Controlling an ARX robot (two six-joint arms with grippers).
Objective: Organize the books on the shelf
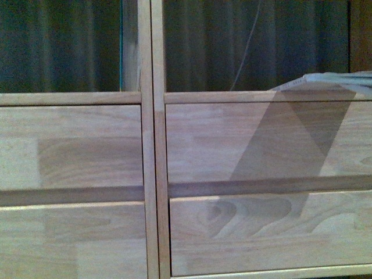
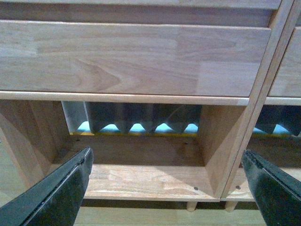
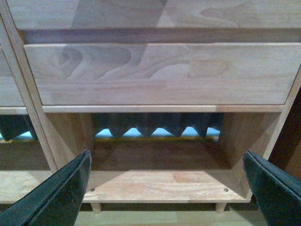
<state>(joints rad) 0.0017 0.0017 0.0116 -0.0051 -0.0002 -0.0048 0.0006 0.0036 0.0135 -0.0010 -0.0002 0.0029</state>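
Black jaws of left gripper (image 2: 167,151) and right gripper (image 3: 167,153) gape wide (empty) before the shelf (image 1: 81,151).

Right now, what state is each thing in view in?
left gripper, open, holding nothing.
right gripper, open, holding nothing.
drawers, shut.
white book, lying down above the right drawers, cut off by the frame.
bottom compartments, nothing visible inside.

Light-wood shelving unit (image 1: 154,174): wide plank-fronted drawers (image 1: 250,145) form a closed face, no passage. Above the drawers, two open-backed compartments stand open. A thin white paperback (image 1: 343,80) juts over the front edge at far right. Below the drawers, the bottom compartments (image 2: 141,176) are open. A dark pleated curtain (image 3: 155,123) closes the back.
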